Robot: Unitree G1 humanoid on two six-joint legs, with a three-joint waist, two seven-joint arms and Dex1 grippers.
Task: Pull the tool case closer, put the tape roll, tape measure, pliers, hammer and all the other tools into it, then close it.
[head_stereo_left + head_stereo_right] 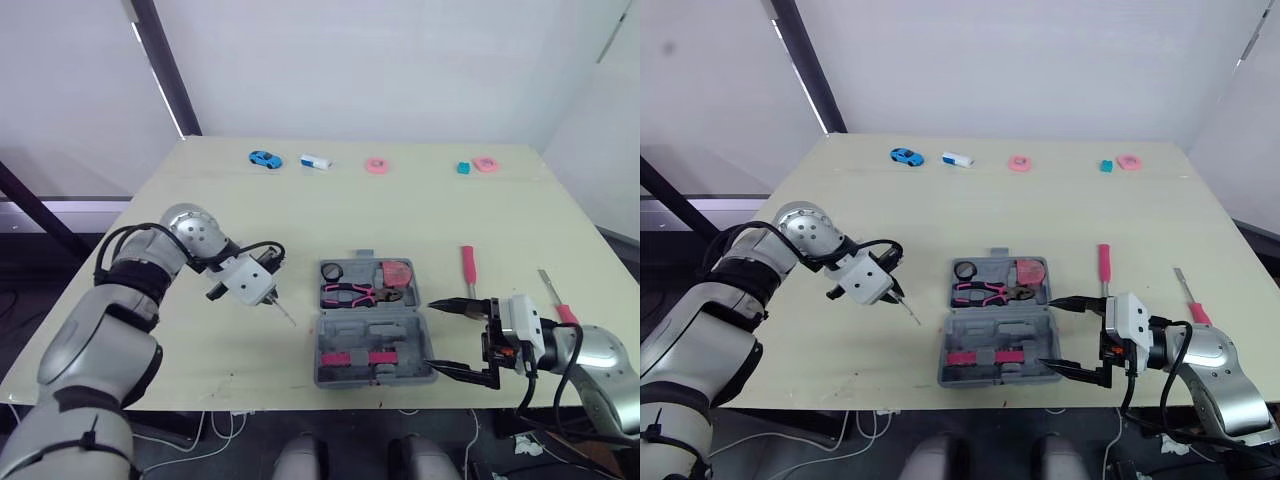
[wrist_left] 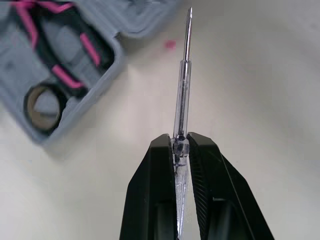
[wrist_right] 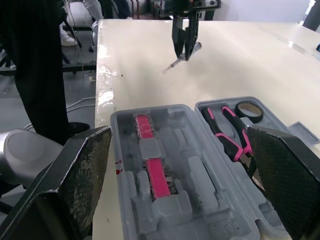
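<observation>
Here, in the head view, the open tool case lies on the table; left of it the left gripper pinches a thin screwdriver. The right gripper gapes wide, empty, at the case's right side. The right wrist view shows pliers and a tape roll inside the case.

Left wrist view's edge cuts off the blurred tool case

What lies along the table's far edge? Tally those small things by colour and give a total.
Blue: 1, toy car
White: 1, small block
Pink: 2, left round piece, right round piece
Teal: 1, cube
Total: 5
</observation>
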